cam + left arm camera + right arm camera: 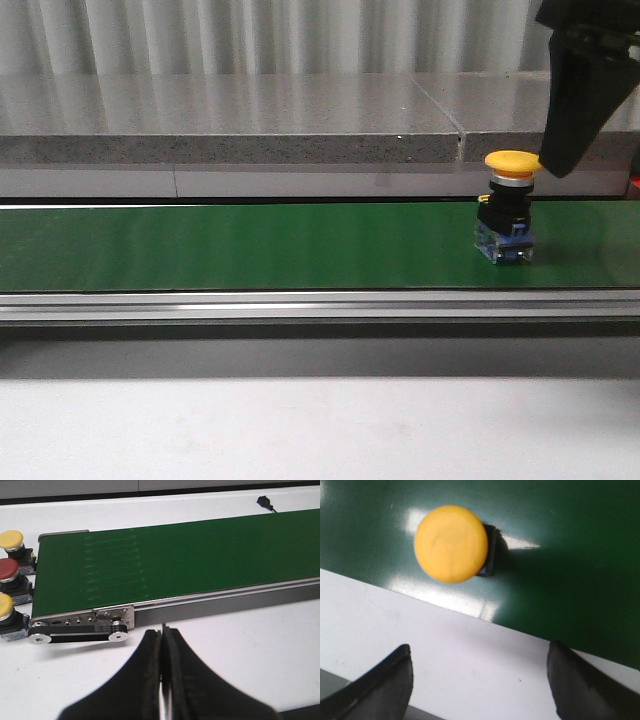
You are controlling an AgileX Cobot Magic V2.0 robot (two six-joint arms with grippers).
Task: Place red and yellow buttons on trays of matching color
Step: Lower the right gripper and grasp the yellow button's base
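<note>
Green conveyor belt (250,245) runs across a white table (300,430), open room on most of it | yellow button (512,208) upright near belt's right end: I judge it rigid, light, top-heavy, cap slick, so grip the body | right gripper (480,680) spread wide, empty, above it | left gripper (162,680) clenched, empty.

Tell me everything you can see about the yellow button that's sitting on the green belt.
The yellow button has a wide, domed, glossy mushroom cap that looks plastic, on a silver collar, a black body and a bluish block at the base. It stands upright on the green belt, toward the robot's right. Nothing grips it: the right claw hangs open above it, fingers spread wide. In the front view, the dark arm sits just beside the cap.
</note>
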